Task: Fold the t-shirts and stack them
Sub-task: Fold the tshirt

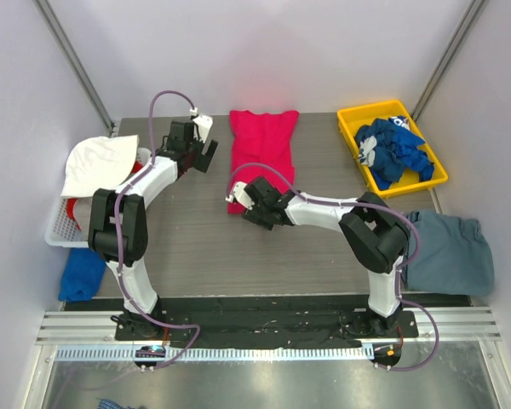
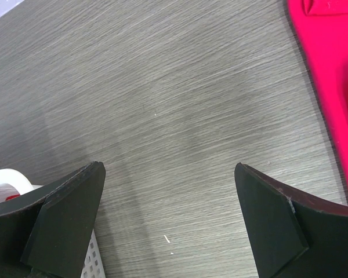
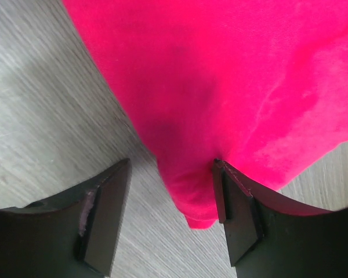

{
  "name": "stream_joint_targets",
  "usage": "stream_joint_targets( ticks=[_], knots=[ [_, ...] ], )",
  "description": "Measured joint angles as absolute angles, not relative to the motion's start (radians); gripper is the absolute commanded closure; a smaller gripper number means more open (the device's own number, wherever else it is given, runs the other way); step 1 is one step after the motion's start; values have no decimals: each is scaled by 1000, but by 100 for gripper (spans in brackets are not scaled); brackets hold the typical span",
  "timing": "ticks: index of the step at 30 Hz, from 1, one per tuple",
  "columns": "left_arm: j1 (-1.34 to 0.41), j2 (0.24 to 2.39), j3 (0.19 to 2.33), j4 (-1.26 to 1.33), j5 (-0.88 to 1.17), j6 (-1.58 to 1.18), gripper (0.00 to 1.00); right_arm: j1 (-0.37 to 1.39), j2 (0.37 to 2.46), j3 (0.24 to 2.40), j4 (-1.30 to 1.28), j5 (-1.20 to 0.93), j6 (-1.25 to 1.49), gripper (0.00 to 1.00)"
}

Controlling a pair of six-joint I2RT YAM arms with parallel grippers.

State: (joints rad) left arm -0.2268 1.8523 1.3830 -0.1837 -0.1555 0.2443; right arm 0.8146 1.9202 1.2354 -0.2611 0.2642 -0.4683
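2 arms: bases at the near edge of the bench, both reaching toward the middle.
Near right: slate grey-blue t-shirt rumpled over the bench's right side, unfolded.
Near left: blue cloth below the white basket; cannot tell if it is a t-shirt.
Right pincer: part-open, astride the near corner of the pink-red t-shirt; 1 finger touches the cloth, the other stands apart, nothing clamped.
Left pincer: spread wide over bare bench just beside that shirt's left edge, holding nothing.
Pink-red t-shirt: flat, mid-bench toward the far edge, a narrow strip; probably sides turned in, lengthwise fold not yet made.
Far right: royal blue t-shirts heaped in the yellow bin.
Progress: 0 shirts stacked, 1 partly folded; most work remains.
Hidden: basket contents under a white cloth; number of blue shirts unclear.
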Motion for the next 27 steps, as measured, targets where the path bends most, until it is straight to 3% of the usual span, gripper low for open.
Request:
stream_joint_targets(
  ticks=[13, 18, 27],
  knots=[
    [-227, 1884, 1383, -183, -155, 248, 0, 741, 1965, 1280, -220, 221, -492, 34],
    [-227, 1888, 1383, -182, -155, 248, 0, 726, 1978, 1293, -216, 195, -495, 41],
    [-227, 1888, 1383, -180, -156, 261, 0, 722, 1986, 1304, -261, 62, -492, 92]
  ],
)
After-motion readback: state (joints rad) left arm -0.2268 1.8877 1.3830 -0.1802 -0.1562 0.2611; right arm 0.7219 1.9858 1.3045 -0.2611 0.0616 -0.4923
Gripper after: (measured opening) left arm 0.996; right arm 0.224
